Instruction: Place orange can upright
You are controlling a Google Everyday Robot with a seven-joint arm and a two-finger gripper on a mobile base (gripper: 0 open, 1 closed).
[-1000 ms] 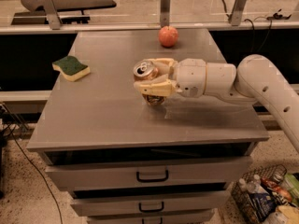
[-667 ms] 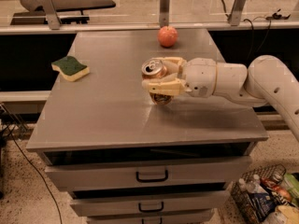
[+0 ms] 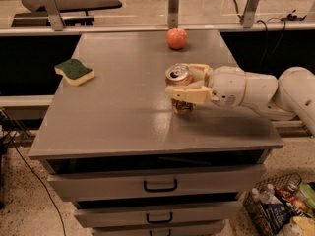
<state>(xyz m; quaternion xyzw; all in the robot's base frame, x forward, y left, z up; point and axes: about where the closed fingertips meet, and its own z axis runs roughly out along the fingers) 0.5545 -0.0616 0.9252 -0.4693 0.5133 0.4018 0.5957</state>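
The orange can point(image 3: 180, 82) stands nearly upright on the grey tabletop point(image 3: 123, 112), right of centre, with its silver pull-tab top facing up. My gripper point(image 3: 184, 85) reaches in from the right on a white arm point(image 3: 256, 93). Its cream fingers point(image 3: 189, 93) are opening around the can's sides, one in front and one behind. The can's lower end is at or just above the tabletop; I cannot tell if it touches.
A round orange-red fruit point(image 3: 176, 38) sits at the table's back edge. A green and yellow sponge point(image 3: 74, 71) lies at the left. Drawers point(image 3: 160, 185) are below the top. A wire basket of items point(image 3: 283, 208) stands on the floor at the lower right.
The gripper has carried the can a little to the right. The fruit and sponge have not moved.
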